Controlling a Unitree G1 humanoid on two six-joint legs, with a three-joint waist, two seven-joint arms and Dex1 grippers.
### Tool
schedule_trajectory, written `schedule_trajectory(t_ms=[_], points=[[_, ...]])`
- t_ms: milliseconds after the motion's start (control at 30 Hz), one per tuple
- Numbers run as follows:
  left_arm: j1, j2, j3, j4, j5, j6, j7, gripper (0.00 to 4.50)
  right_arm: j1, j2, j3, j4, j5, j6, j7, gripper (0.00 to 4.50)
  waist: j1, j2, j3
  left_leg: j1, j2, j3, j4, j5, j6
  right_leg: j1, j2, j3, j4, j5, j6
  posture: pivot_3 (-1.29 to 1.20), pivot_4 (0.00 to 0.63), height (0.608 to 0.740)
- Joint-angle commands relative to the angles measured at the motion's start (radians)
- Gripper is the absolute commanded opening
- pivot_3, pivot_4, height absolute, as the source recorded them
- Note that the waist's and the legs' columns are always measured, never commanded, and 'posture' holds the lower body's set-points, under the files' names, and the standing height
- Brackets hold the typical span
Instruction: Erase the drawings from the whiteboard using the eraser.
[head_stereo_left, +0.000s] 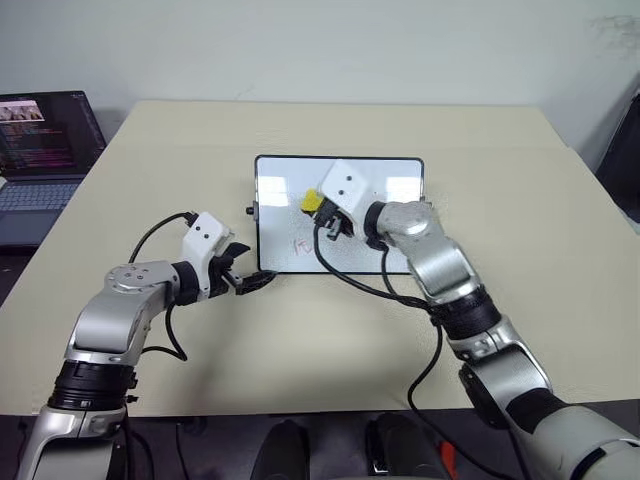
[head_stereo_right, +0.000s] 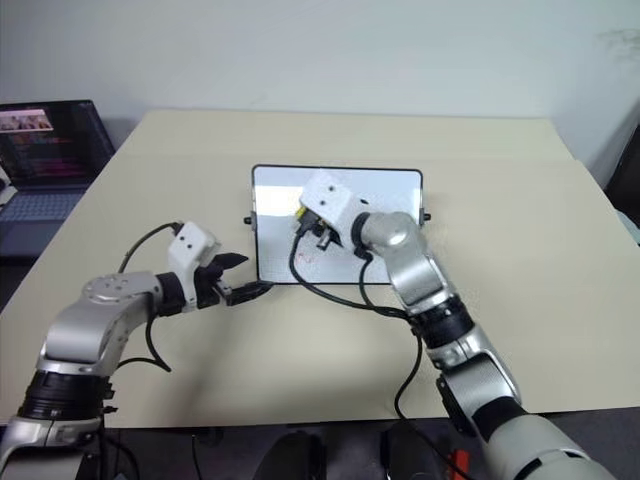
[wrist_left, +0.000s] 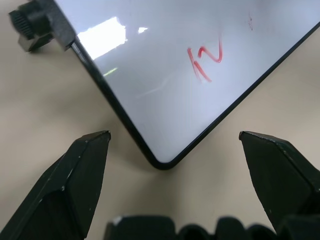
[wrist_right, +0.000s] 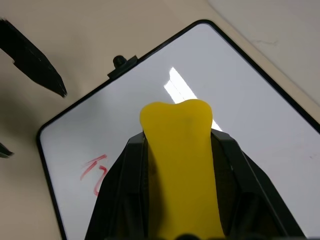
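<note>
1. The right hand (head_stereo_left: 322, 213) is clamped on the yellow eraser (wrist_right: 181, 160) and hangs above the middle of the whiteboard (head_stereo_left: 395, 180).
2. The left hand (head_stereo_left: 250, 268) has its fingers (wrist_left: 75, 172) apart, at either side of the board's near left corner.
3. The red drawings (wrist_left: 206, 61) lie near that corner.
4. The whiteboard lies flat on the beige table (head_stereo_left: 540, 200).
5. A laptop (head_stereo_left: 40, 150) stands at the far left.

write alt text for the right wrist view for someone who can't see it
The right gripper is shut on the yellow eraser above the whiteboard, where a red drawing remains near one corner. The left gripper's black fingertips show beside the board.
</note>
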Motion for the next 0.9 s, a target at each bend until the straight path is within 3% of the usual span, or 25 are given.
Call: schedule_trajectory(t_ms=[33,167,367,733,900], points=[[0.01,0.029,0.026,0.005,-0.01,-0.025,-0.037,4.5,0.107,-0.096,-0.038,-0.274,0.054,0.164,0.056,1.29,0.003,0.0,0.0,0.0,0.0,-0.001,0.0,0.0,0.0,0.001,0.0,-0.001,-0.002,0.0,0.0,0.0,0.15,0.74],[0.024,0.066,0.016,0.018,0.004,-0.041,-0.082,4.5,0.259,-0.206,-0.021,-0.458,0.081,0.263,0.056,1.29,-0.001,0.0,0.0,0.0,-0.001,0.0,-0.001,0.0,0.001,0.001,0.0,-0.001,-0.003,0.0,0.0,0.0,0.15,0.74],[0.024,0.088,-0.007,0.056,0.042,-0.083,-0.108,4.5,0.432,-0.34,0.047,-0.533,0.045,0.245,-0.002,1.29,-0.004,0.0,0.0,0.002,0.0,0.001,-0.001,0.0,0.001,0.002,0.001,0.0,-0.003,-0.001,0.001,0.0,0.15,0.74],[0.049,0.044,0.049,0.083,0.006,-0.146,-0.132,4.5,0.321,-0.249,0.119,-0.411,0.033,0.181,-0.126,1.29,-0.005,0.0,0.0,0.002,0.0,0.002,-0.001,0.0,0.001,0.001,0.003,0.002,-0.003,-0.001,0.001,0.0,0.15,0.74],[0.12,0.025,0.095,0.073,-0.022,-0.278,-0.175,4.5,0.209,-0.164,0.181,-0.286,0.003,0.1,-0.166,1.29,-0.004,0.0,0.0,0.002,0.001,0.003,-0.001,0.0,0.001,0.001,0.003,0.003,-0.003,0.0,0.001,0.0,0.15,0.74]])
